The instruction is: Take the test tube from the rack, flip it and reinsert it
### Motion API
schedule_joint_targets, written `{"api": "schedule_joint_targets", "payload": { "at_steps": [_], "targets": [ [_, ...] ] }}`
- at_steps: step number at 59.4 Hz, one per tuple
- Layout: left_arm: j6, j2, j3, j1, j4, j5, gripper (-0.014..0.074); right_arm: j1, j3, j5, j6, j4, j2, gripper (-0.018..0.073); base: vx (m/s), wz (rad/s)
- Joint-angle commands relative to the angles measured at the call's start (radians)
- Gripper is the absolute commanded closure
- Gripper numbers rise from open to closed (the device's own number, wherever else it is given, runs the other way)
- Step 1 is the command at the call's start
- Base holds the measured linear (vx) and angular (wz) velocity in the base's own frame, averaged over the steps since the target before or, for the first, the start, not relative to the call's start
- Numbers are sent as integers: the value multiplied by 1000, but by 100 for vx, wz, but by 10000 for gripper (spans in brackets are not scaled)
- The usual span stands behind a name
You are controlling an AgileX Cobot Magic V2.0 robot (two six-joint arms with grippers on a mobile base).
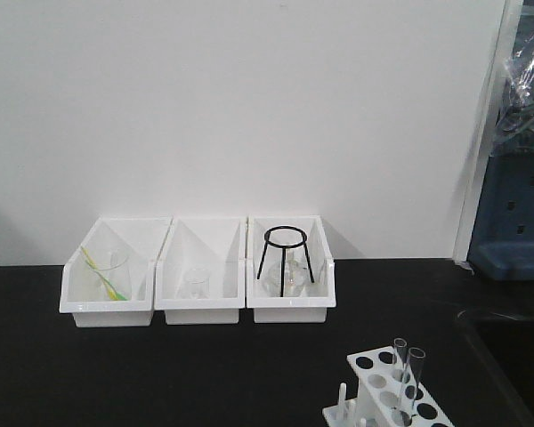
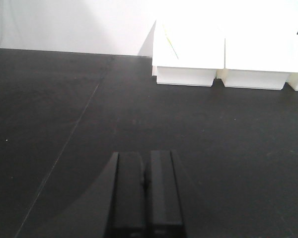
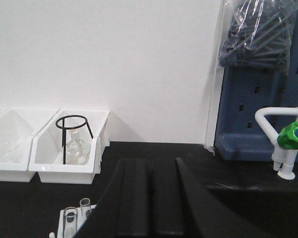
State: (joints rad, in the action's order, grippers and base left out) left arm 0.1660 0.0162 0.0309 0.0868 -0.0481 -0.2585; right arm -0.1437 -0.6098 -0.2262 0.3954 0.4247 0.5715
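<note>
The white rack (image 1: 387,398) stands at the front right of the black table, its top plate full of round holes and short pegs on its left side. Two clear test tubes stand upright in it, open ends up: one (image 1: 414,381) nearer, one (image 1: 399,358) just behind. In the right wrist view the tube tops (image 3: 70,218) show at the lower left, left of and below my right gripper (image 3: 150,198), which is shut and holds nothing. My left gripper (image 2: 146,191) is shut and holds nothing, low over bare black table far to the left.
Three white bins stand in a row against the back wall: the left one (image 1: 113,285) holds a beaker with yellow-green sticks, the middle one (image 1: 200,285) a small beaker, the right one (image 1: 289,280) a black ring stand and a flask. A sink with a green-knobbed tap (image 3: 290,144) lies at the right.
</note>
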Motion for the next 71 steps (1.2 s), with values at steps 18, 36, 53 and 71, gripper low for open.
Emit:
{"api": "schedule_joint_targets", "payload": {
  "at_steps": [18, 36, 53, 71],
  "targets": [
    [0, 11, 2, -7, 5, 79, 603, 3, -35, 50, -7, 9, -54, 568, 0, 0],
    [0, 11, 2, -7, 5, 79, 603, 3, -35, 50, -7, 9, -54, 568, 0, 0],
    [0, 11, 2, -7, 5, 79, 603, 4, -19, 44, -201, -211, -66, 568, 0, 0],
    [0, 11, 2, -7, 5, 79, 603, 49, 346, 159, -477, -425, -343, 568, 0, 0]
  ]
}}
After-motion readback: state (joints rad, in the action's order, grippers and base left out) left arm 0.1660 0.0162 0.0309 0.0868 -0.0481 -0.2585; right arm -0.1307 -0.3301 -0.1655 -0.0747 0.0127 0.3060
